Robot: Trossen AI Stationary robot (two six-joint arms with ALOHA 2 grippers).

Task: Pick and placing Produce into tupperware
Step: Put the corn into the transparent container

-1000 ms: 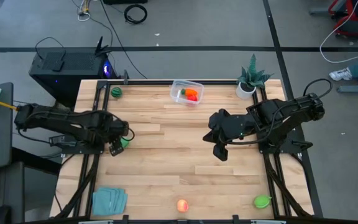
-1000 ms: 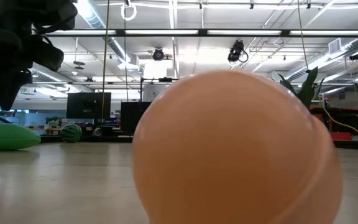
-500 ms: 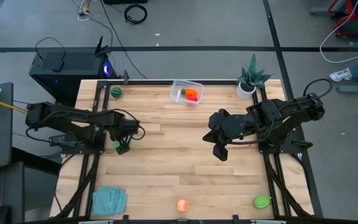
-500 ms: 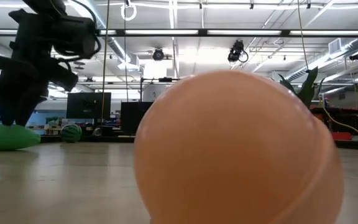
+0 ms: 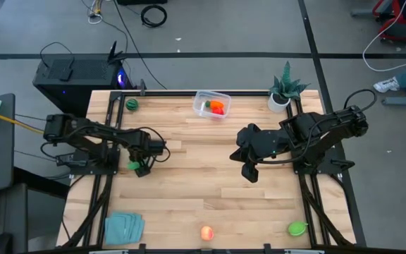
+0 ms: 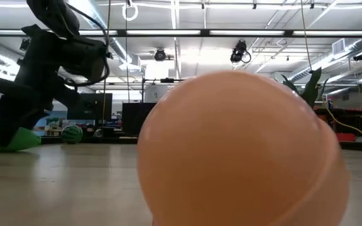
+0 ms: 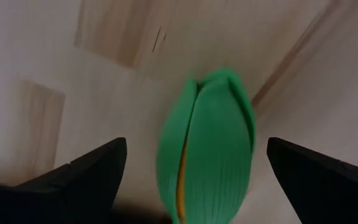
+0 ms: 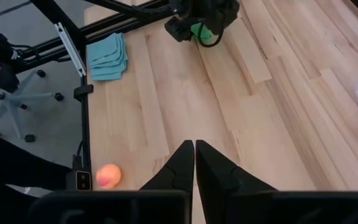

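Note:
A green ribbed produce piece with an orange seam lies on the table at its left side. My left gripper is open and low over it, one finger on each side, with a gap to both. In the low view the left arm partly hides the piece. My right gripper is shut and hovers over the table's right middle. The clear tupperware stands at the far edge with orange and red pieces inside. A peach piece and a green piece lie near the near edge.
A round dark-green piece sits at the far left corner. The potted plant stands at the far right corner and the teal folded cloth lies at the near left. The peach piece fills the low view. A person's shoes show on the floor.
My left arm has reached toward the table's right and come down, and its gripper has tipped down over the green piece. The piece has stayed where it was. The right arm has kept still.

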